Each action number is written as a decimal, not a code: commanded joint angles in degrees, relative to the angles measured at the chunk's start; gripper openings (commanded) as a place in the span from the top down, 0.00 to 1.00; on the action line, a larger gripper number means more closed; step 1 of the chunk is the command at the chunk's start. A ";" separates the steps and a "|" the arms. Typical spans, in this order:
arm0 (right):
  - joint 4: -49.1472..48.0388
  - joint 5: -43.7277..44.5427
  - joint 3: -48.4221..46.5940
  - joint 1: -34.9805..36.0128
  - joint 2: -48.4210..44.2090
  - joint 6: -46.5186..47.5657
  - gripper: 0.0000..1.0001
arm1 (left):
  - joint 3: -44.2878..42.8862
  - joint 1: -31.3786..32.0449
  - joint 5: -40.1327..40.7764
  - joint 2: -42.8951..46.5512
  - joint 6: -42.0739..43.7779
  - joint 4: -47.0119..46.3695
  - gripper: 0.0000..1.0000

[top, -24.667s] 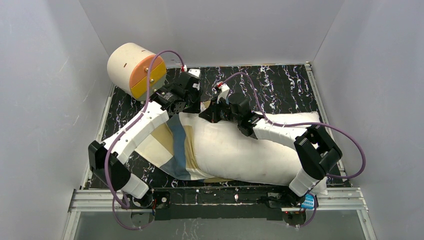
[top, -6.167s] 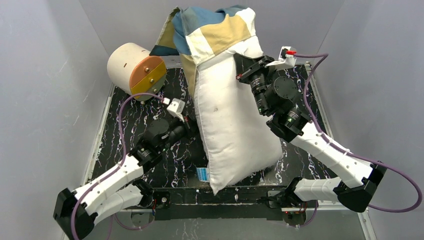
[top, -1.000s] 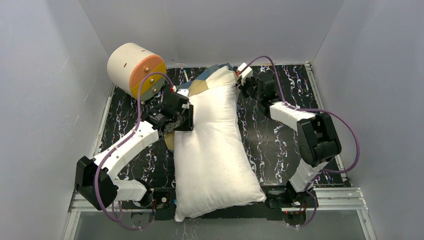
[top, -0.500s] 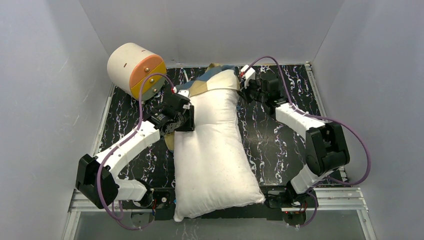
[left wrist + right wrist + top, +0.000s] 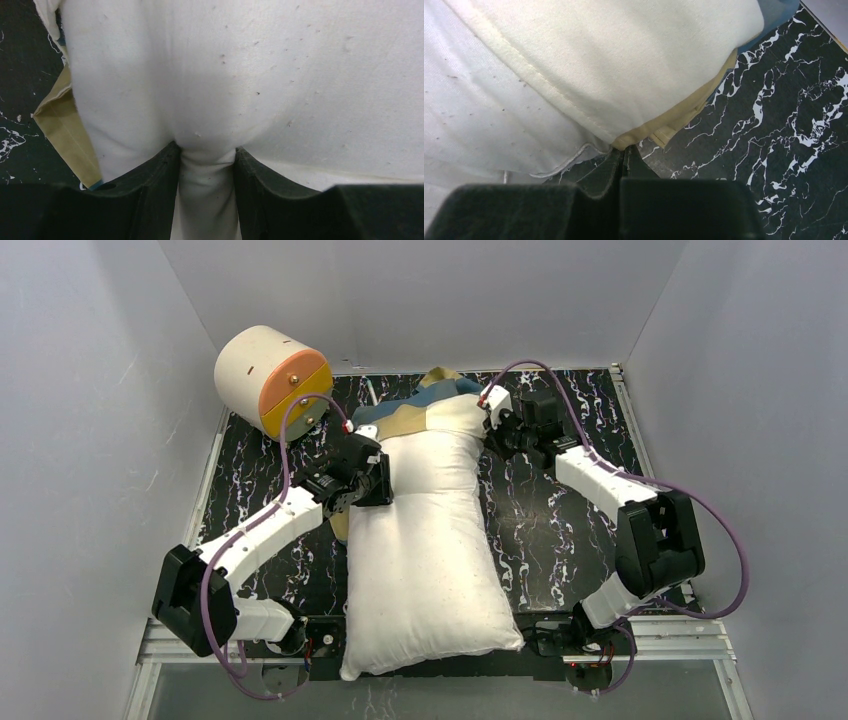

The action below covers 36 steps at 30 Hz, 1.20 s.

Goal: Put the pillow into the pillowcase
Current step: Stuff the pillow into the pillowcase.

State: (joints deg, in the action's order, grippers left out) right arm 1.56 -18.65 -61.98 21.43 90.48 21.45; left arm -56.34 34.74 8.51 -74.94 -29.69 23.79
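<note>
Lying lengthwise on the desk (image 5: 560, 520), the pillow (image 5: 425, 550) has only its far end inside the pillowcase (image 5: 425, 410). The left end effector (image 5: 206, 150) pinches a fold of the pillow's left side, and the right end effector (image 5: 623, 152) is clenched on the pillowcase's tan hem.

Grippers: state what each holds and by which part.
Left gripper pinches a side fold of the plump white stuffed pillow; right gripper is shut on the tan hem of the blue, tan and cream fabric pillowcase.

**Pillow Barely Inside Its Case**

The plump, plain white pillow (image 5: 425, 550) lay flat, stretched from 12 toward 6 o'clock. Only its 12 o'clock end sat inside the bunched blue, tan and cream pillowcase (image 5: 430, 400). The rest lay uncovered.
</note>
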 commanded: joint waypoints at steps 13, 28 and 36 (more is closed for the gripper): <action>-2.44 -24.41 2.17 -1.93 -9.04 -15.33 0.99 | 5.84 -1.96 6.49 -2.13 0.86 3.26 0.61; -12.48 -14.82 10.47 1.62 -12.63 -27.79 0.99 | -19.79 0.76 -9.72 -0.06 3.87 6.26 0.24; -13.91 -6.32 11.56 3.31 -13.69 -34.94 0.99 | -28.48 16.36 7.92 -8.09 3.92 14.62 0.16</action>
State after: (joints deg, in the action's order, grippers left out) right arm -8.58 -25.32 -51.64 23.03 79.48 -6.22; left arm -86.28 44.84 6.46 -79.15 -25.50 31.14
